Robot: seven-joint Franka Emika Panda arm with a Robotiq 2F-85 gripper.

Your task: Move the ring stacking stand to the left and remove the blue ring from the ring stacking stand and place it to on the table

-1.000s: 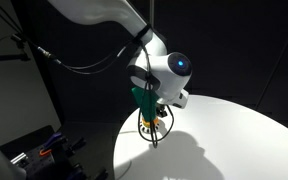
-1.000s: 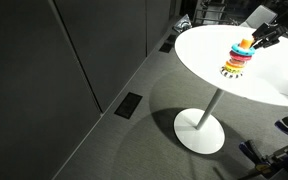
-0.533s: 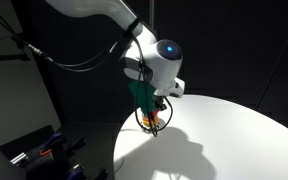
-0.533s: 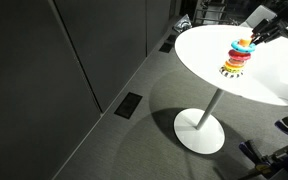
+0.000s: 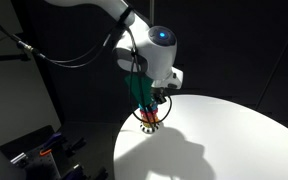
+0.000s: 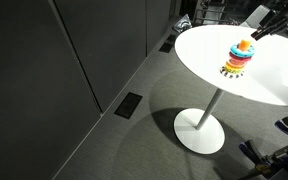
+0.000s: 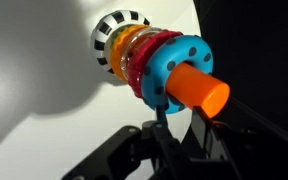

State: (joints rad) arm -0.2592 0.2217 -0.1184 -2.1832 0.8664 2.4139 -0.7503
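Note:
The ring stacking stand (image 6: 236, 58) stands upright on the white table (image 6: 206, 48), near its edge. In the wrist view its orange top (image 7: 199, 88) points toward the camera, with the blue ring (image 7: 169, 62) the topmost ring under it and the striped base (image 7: 119, 30) farthest away. My gripper (image 7: 179, 116) is partly open, fingertips just at the underside of the orange top; no grip on it shows. In an exterior view the gripper (image 5: 152, 105) hangs right above the stand (image 5: 149, 120); from the other side the gripper (image 6: 256, 30) sits up and beside the top.
The round table (image 5: 219, 140) rests on a single pedestal foot (image 6: 199, 132). Dark walls and black curtains surround it. Cables and equipment (image 5: 44, 148) lie on the floor beside the table.
The arm's wrist has risen and swung, and the gripper has drawn slightly up from the stand's top. The stand stays on the table in nearly the same spot.

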